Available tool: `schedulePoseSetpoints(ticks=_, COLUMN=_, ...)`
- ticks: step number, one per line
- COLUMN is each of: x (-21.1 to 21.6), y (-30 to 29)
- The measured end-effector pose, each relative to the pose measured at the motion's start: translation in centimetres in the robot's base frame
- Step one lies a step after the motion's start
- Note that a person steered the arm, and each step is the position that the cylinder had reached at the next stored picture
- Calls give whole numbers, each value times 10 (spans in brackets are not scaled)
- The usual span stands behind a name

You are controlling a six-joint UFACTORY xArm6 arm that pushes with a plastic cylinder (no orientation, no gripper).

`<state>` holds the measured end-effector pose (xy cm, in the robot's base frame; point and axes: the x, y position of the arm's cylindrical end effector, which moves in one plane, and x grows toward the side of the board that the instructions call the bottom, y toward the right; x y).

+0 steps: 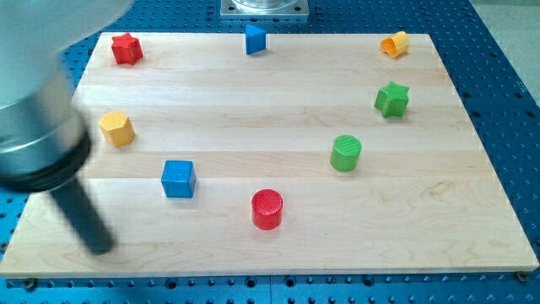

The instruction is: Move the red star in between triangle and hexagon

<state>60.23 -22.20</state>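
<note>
My tip (pixel 100 248) sits at view's bottom left on the board (pixel 278 110); rod only, no jaws to open/close. Red star (pixel 126 49) well apart, toward view's top. Blue triangle (pixel 255 39) up-right of tip, yellow hexagon (pixel 116 128) just above; blue cube (pixel 178 178) nearest, to the right.

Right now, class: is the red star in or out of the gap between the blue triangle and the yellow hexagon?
Out. The red star sits at the board's top-left corner, left of the blue triangle and above the yellow hexagon.

You get bright, even light on the wooden board (pixel 278 101) (soft shadows); only the rod (pixel 80 211) blurs.
</note>
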Motion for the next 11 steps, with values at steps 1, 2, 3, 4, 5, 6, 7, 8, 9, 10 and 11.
schedulePoseSetpoints(ticks=1, x=-66, y=-66)
schedulePoseSetpoints(ticks=2, x=-92, y=-83)
schedulePoseSetpoints(ticks=3, x=-223, y=-78)
schedulePoseSetpoints(ticks=4, x=-335, y=-75)
schedulePoseSetpoints(ticks=5, x=-411, y=-62)
schedulePoseSetpoints(ticks=6, x=-388, y=-35)
schedulePoseSetpoints(ticks=7, x=-327, y=13)
schedulePoseSetpoints(ticks=8, x=-324, y=70)
schedulePoseSetpoints(ticks=9, x=-324, y=-2)
schedulePoseSetpoints(ticks=10, x=-316, y=-26)
schedulePoseSetpoints(ticks=11, x=-307, y=38)
